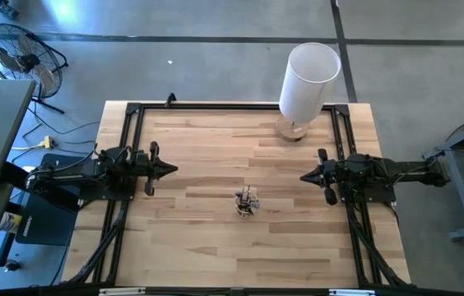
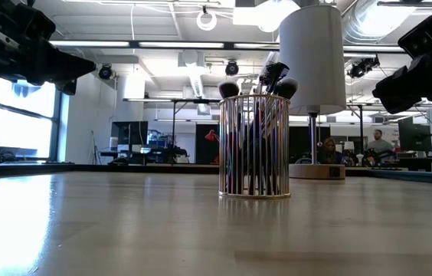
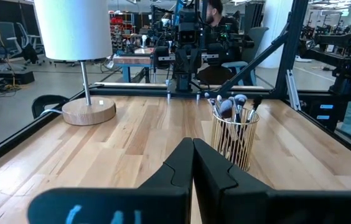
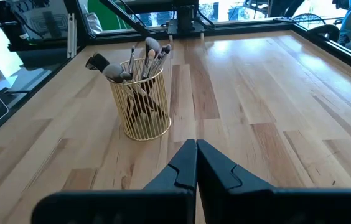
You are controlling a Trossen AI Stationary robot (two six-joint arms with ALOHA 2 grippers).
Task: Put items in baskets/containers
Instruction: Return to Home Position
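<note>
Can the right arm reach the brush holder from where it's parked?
Probably yes. Only bare table lies between the right gripper and the holder. The lamp stands farther back, and the left gripper is parked on the opposite side.

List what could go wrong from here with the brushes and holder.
1. The brushes stand taller than the gold wire holder and lean over its rim, so a knock might tip it.
2. The holder sits between the left gripper and right gripper, both shut and pointing toward it; a forward move could strike it.
3. The lamp stands not far from the right gripper; a wide swing may hit it.
</note>
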